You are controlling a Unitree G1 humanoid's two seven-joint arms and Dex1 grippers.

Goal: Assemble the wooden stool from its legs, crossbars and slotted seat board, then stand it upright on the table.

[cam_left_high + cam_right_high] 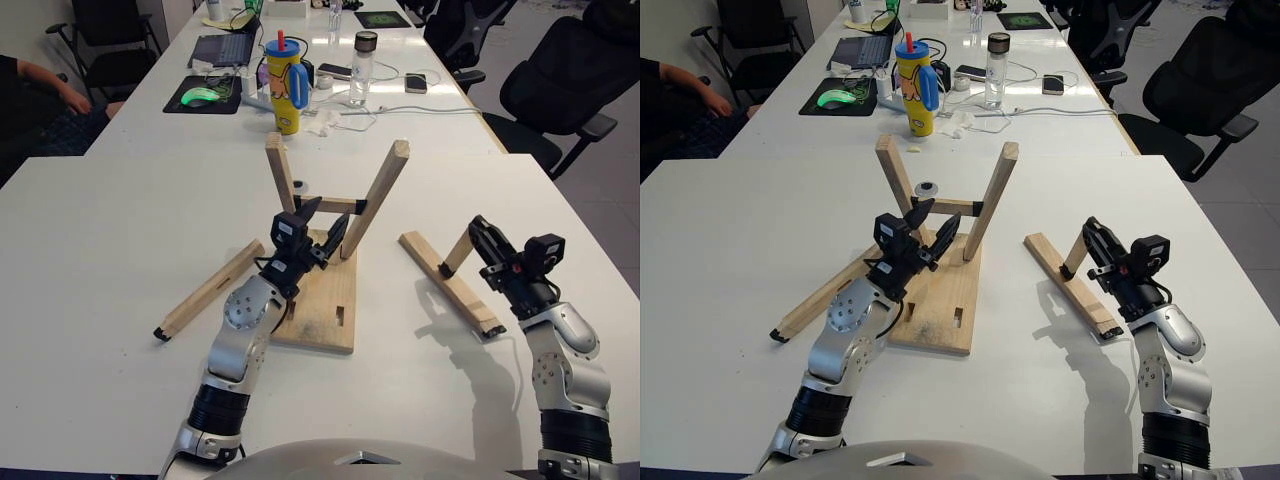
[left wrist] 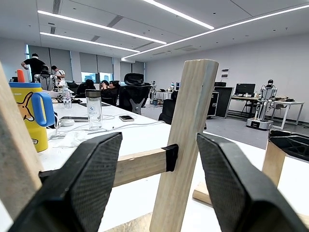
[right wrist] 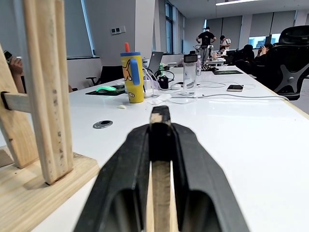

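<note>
Down at the lower centre of the frame, the left gripper [image 1: 328, 215] sits over the seat board [image 1: 325, 300], its fingers about half open and nothing between them. They open toward the crossbar [image 1: 335, 206] where it meets the right leg [image 1: 380, 195], and whether they touch the wood, I cannot tell. The board lies flat on the white surface [image 1: 100, 230], mid-frame, with small slots showing near its lower edge. Two legs rise from it, the left leg [image 1: 281, 172] and the right one splaying outward in a V, with the crossbar joining them partway up. Over at the lower right, the right gripper [image 1: 478, 228] is clamped tight on a short bar [image 1: 460, 250]. That bar slants up from a third leg [image 1: 450, 282] lying flat on the surface, well apart from the board. At the left of the frame, a fourth leg [image 1: 210, 290] lies loose on a diagonal, its upper end near the board's left edge. Across the top, a yellow cup [image 1: 285, 85], a clear bottle [image 1: 362, 68] and a laptop [image 1: 222, 48] stand on the far surface.
</note>
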